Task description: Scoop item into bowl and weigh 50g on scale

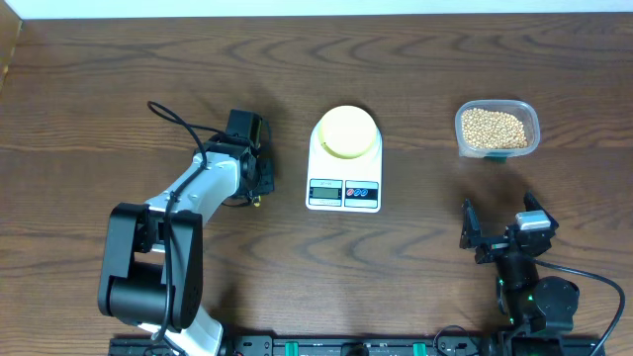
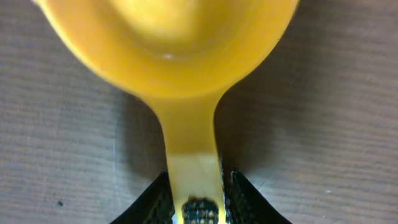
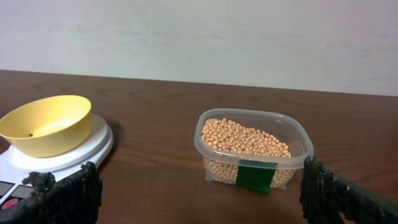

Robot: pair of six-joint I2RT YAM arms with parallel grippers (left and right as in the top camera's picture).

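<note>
Overall: two arms at a brown wooden tabletop (image 1: 119, 79), one on each side of the scale (image 1: 344, 188).
Soybeans: a loose tan heap (image 1: 493, 126) inside a clear rounded-square plastic container (image 1: 534, 124) at the far right of the tabletop.
Soybeans vs right gripper: the container sits directly ahead of the right gripper (image 3: 199, 180), apart from it and framed between its two fingers in the right wrist view. A green label shows on the wall facing it.
Soybeans vs left gripper: well apart, with the scale and bowl between them.
Bowl: pale yellow (image 1: 347, 131), upright on the scale's round platform. A tiny dark speck shows inside it in the right wrist view.
Scale: white, centre of the tabletop, with the display and buttons on its near edge. The reading is too small to tell.
Left gripper: (image 2: 198, 193) clamped narrow on the handle of a yellow scoop (image 2: 168, 37). The scoop's cup points away from the fingers, just over the tabletop.
Left arm pose: reaches forward from its base at the near left and angles toward the scale. Its wrist is just left of the scale and not touching it.
Right gripper: spread wide, nothing between its fingers.
Right arm pose: folded low near its base at the near right edge, aimed level across the tabletop.
</note>
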